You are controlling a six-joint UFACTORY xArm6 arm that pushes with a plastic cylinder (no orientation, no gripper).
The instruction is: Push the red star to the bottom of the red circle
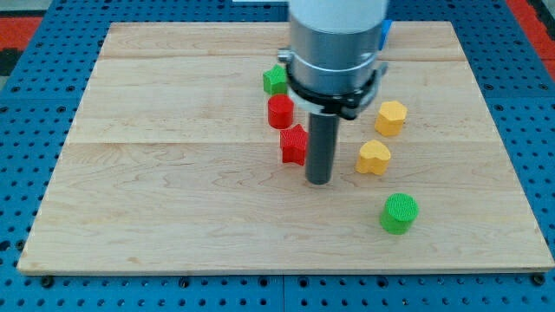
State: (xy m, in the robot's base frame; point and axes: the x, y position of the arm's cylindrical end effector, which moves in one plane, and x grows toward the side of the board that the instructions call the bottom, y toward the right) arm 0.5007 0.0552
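Below the red circle [280,112], my tip [318,182] stands upright; touching the red star's [294,145] right.

place: lab bench | evidence: wooden board [173,217] on blue pegboard [26,130] (perforated grid)

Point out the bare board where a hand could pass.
Bare: everything toward the view's left of the red star and the strip below the green cylinder. Crowded: around my tip, the red circle, and the yellow blocks.
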